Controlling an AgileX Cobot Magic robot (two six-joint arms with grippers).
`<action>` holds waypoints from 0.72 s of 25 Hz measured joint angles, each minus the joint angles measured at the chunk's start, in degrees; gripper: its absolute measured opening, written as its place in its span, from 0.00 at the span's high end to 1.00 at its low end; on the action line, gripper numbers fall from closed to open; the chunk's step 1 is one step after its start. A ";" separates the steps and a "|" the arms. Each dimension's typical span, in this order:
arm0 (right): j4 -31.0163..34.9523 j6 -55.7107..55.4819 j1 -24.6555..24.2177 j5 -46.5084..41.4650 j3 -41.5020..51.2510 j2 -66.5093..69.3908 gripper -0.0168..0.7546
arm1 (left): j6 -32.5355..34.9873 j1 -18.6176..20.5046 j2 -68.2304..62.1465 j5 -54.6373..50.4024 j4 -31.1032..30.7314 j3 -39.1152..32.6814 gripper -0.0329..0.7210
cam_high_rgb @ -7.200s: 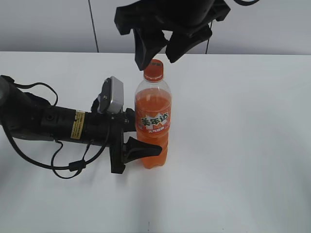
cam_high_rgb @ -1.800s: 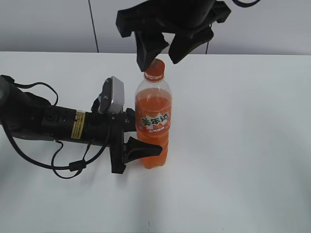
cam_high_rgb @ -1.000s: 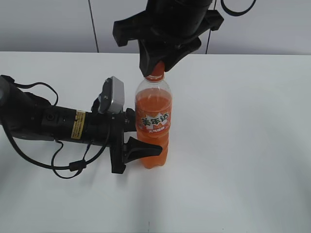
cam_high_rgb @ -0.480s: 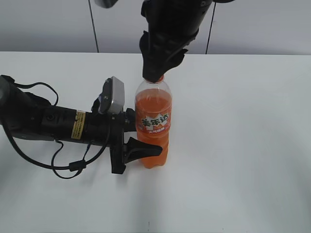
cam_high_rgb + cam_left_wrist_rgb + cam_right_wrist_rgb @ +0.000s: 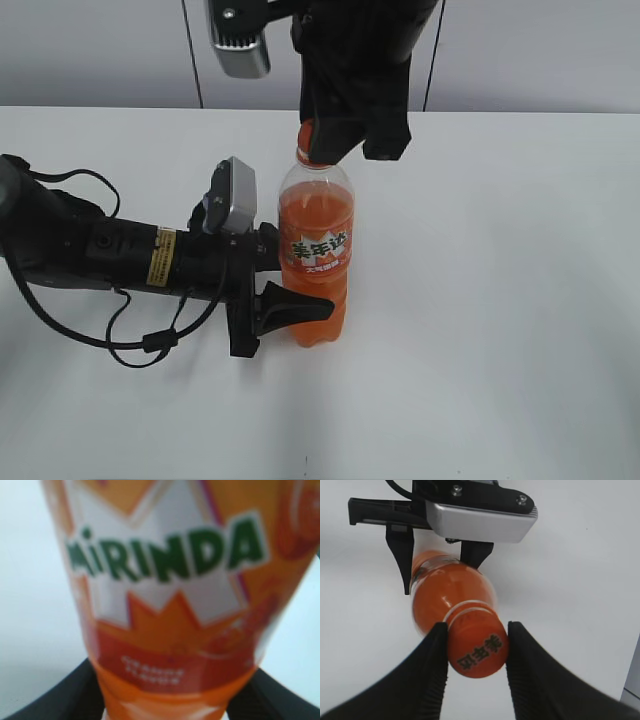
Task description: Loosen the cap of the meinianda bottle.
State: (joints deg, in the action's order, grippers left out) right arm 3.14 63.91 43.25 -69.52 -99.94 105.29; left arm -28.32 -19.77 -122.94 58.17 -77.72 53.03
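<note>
The meinianda bottle (image 5: 316, 255) stands upright on the white table, full of orange drink. My left gripper (image 5: 280, 300) lies low on the table and is shut on the bottle's lower body; the left wrist view shows the label (image 5: 165, 560) close up between the dark fingers. My right gripper (image 5: 335, 135) comes down from above and is shut on the orange cap (image 5: 477, 647), one finger on each side. In the exterior view only the cap's left edge (image 5: 308, 140) shows beside the fingers.
The white table (image 5: 500, 300) stretches to the right and front of the bottle. The left arm's body and cables (image 5: 100, 250) lie across the table's left side. A grey wall with vertical seams stands behind.
My right gripper came down over the cap, shut on it, and has rotated about the bottle's axis; its wrist camera now points left. The left gripper and bottle stayed put.
</note>
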 joint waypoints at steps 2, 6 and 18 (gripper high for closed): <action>0.00 0.64 0.00 0.04 -0.21 0.00 0.63 | 0.00 0.00 0.00 0.00 0.00 0.00 0.41; -0.12 1.11 0.00 -0.29 -1.67 0.00 0.63 | -0.10 0.00 0.00 0.00 0.07 0.00 0.41; 1.14 -10.76 0.00 -0.24 -5.89 -3.91 0.63 | -0.10 0.00 0.00 0.00 0.01 0.00 0.41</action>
State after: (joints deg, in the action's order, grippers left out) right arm 4.29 53.15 43.25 -69.75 -105.83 101.37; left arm -28.43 -19.77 -122.94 58.17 -77.70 53.03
